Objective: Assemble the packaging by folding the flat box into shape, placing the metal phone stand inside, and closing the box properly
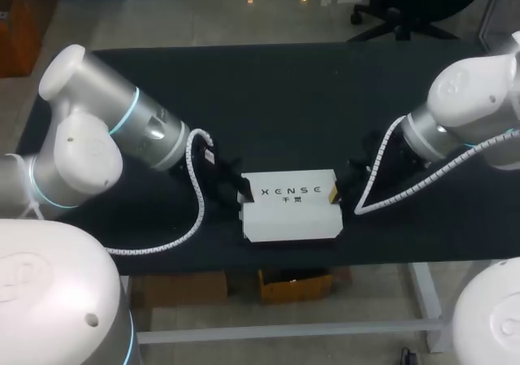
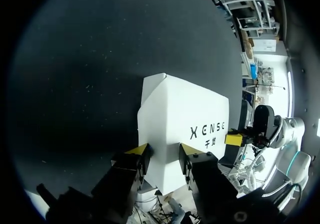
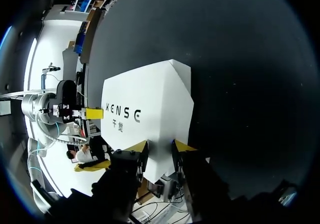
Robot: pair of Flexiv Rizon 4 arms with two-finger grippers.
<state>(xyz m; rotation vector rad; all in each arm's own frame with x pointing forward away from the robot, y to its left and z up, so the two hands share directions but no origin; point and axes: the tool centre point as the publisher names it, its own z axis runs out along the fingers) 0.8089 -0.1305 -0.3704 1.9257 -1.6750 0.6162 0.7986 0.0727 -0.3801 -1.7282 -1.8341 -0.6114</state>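
A white box with dark lettering on its top lies closed near the front edge of the black table. My left gripper is at the box's left end. In the left wrist view the box fills the gap between the yellow tips of that gripper, and both touch it. My right gripper is at the opposite end. In the right wrist view the yellow tips of that gripper press the box from two sides. No metal phone stand shows in any view.
The black table top stretches bare behind and to both sides of the box. The table's front edge runs just below the box. White cable conduits hang from both arms close to the table.
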